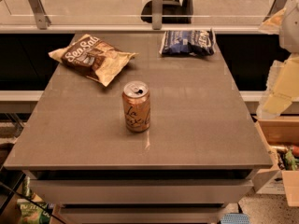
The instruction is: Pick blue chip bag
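Note:
The blue chip bag (188,43) is small, dark blue with white edges and markings. It lies flat at the far right of the grey table (196,125), close to the back edge. My gripper (279,90) shows as pale yellow and white shapes at the right edge of the camera view. It hangs beyond the table's right side, apart from the bag and nearer to me than it.
A larger brown-and-tan "Sea Salt" bag (91,57) lies at the far left. An upright orange drink can (136,106) stands mid-table. A glass railing (154,6) runs behind the table. A cardboard box (280,153) with items sits on the floor at the right.

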Controlling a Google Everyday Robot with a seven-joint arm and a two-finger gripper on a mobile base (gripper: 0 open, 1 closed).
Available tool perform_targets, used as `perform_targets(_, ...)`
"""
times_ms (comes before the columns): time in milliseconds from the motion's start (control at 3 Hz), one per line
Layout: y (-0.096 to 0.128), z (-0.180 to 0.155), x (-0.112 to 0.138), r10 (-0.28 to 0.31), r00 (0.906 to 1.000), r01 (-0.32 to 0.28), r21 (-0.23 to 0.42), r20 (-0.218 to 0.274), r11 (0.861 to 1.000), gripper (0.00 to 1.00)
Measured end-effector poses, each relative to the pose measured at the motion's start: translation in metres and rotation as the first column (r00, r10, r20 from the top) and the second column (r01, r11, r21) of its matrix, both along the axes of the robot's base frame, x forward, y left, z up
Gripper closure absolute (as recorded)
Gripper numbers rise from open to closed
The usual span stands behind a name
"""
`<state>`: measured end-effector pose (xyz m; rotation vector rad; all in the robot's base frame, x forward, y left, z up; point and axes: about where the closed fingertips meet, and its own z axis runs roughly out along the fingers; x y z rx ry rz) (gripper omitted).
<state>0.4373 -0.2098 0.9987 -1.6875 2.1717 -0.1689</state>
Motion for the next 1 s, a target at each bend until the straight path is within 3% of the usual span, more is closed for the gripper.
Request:
perform_targets(333,0.001,0.004,0.007,0.004,0.9999,-0.004,-0.001,0.011,1.000,0.00)
perform_targets(1000,0.004,0.009,0.052,0.015,0.9983,-0.011,-0.065,0.057,0.998,0.00)
